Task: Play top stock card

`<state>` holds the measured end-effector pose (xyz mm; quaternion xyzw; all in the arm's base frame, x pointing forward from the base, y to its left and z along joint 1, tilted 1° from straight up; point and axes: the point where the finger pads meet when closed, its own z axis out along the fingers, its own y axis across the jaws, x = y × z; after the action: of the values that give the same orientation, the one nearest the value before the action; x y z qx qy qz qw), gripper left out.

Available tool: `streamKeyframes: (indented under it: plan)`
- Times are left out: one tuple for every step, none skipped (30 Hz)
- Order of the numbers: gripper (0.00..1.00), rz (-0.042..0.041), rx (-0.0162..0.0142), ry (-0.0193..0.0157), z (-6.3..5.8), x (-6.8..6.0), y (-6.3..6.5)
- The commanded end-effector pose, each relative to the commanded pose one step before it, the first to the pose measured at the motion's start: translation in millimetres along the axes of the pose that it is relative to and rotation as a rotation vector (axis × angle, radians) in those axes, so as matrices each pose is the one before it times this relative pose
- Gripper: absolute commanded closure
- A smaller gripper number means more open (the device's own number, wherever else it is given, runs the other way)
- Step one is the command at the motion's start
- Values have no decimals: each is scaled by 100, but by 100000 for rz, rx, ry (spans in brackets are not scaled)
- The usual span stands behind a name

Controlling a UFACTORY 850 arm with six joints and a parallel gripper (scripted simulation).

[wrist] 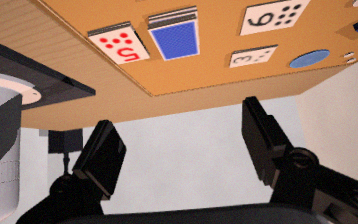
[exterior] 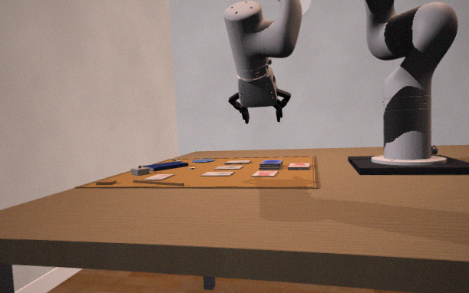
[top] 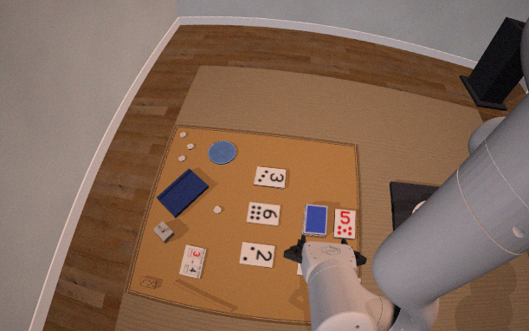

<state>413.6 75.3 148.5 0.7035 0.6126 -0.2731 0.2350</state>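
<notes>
- The gripper [exterior: 262, 113] hangs high above the card cloth [top: 317, 182]. Its two black fingers are spread wide and there is nothing between them.
- The face-down stock [top: 315, 219], with a blue back, lies on the cloth near the edge closest to the arm's base. From the top view the gripper is just beside it, not over its middle.
- A red 5 [top: 345, 223] lies face up right next to the stock, on the base side.
- Three black piles stand in a column further from the base: a 3 [top: 270, 177], a 6 [top: 263, 213] and a 2 [top: 257, 254].
- One more red card [exterior: 265, 173] lies in front of the stock in the exterior view. Its number cannot be read there.
- Beyond the piles lie a blue disc [top: 222, 152], a dark blue box [top: 183, 192] and a small grey block [top: 163, 231].
</notes>
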Motion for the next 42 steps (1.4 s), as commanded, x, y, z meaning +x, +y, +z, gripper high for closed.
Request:
streamKeyframes:
  plan:
    - [0,294,-336,10091,-129,-44,91]
    - [0,-60,175,4804,29,2,-22]
    - [0,21,-89,4771,-14,1,11]
    - [0,-24,47,4811,2,4,-11]
    - [0,-38,113,4233,14,4,-18]
    - [0,1,-6,601,-1,0,1]
    - [0,58,-245,4726,-31,-4,37]
    - [0,-71,246,3751,23,10,-44]
    - [0,-34,106,3525,10,6,-19]
    - [0,0,0,0,0,0,0]
    - [0,0,0,0,0,0,0]
    - [0,26,-143,3408,-15,-3,24]
    - [0,37,-193,3096,-21,-6,32]
    - [0,-70,298,2343,23,15,-57]
    - [0,-38,148,2254,11,10,-29]
    - [0,-10,12,2154,1,4,-3]
    - [0,15,-109,2044,-9,-4,20]
    - [0,36,-215,1928,-17,-11,41]
    - [0,29,-169,1722,-14,-11,31]
    - [0,-44,244,1321,16,13,-49]
    - [0,-33,177,1247,11,11,-36]
    - [0,-23,118,1169,7,8,-24]
    - [0,-15,69,1089,4,6,-14]
    - [0,-9,28,1008,2,4,-6]
    - [0,-3,-5,926,-1,2,1]
    - [0,1,-31,845,-2,0,6]
    - [0,0,0,0,0,0,0]
    - [0,0,0,0,0,0,0]
    - [0,4,-50,764,-4,-2,10]
    - [0,6,-63,686,-4,-3,13]
    - [0,8,-71,609,-5,-4,14]
    - [0,9,-74,535,-5,-5,15]
    - [0,9,-73,464,-5,-5,15]
    - [0,8,-69,397,-5,-5,14]
    - [0,8,-63,333,-4,-4,13]
    - [0,7,-55,274,-4,-4,11]
    - [0,6,-46,219,-3,-3,9]
    - [0,5,-37,169,-2,-3,7]
    - [0,4,-28,124,-2,-2,6]
    - [0,3,-20,86,-1,-1,4]
    - [0,2,-12,53,-1,-1,2]
    - [0,1,-7,28,0,-1,1]
